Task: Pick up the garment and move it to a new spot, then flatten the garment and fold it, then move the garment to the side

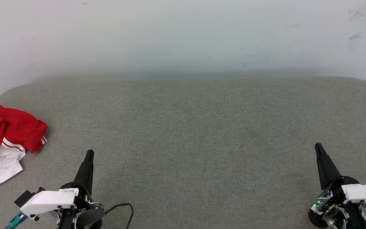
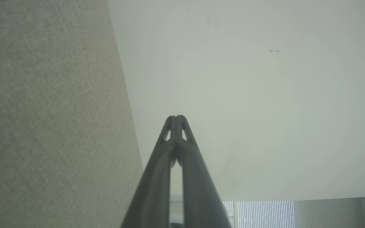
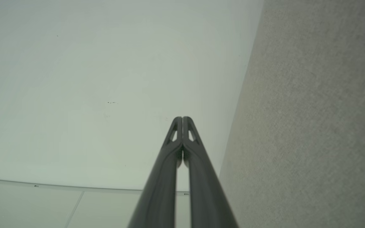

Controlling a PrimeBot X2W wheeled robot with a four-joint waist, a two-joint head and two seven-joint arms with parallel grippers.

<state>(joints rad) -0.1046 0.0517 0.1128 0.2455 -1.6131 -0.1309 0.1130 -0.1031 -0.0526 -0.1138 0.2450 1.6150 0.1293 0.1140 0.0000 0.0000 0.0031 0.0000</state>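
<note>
1. Far left: the shirt [image 1: 10,133] sits in a crumpled heap right at the left edge of the grey bench [image 1: 195,127]. The red body is bunched over itself, and a white sleeve with striped trim pokes out toward the front. Nothing is touching it.
2. Next along, the left claw [image 1: 89,153] is pinched fully together with nothing in it. It hangs over the front of the bench, a bit right of the shirt and apart from it, pointing at the wall [image 1: 183,38].
3. The middle of the bench is just open grey fabric with loads of room to spread a shirt out. That looks like the obvious new spot, imo.
4. Over on the far right, the right claw [image 1: 318,147] is the same deal: pinched together, holding nothing, well apart from the shirt.
5. Progress, best guess: basically zero. The shirt isn't picked up, flat or folded, so the grab, carry, flatten, fold and slide aside are all left. I'd bet on the left claw going first since it's closer, and it'd have to spread before grabbing.
</note>
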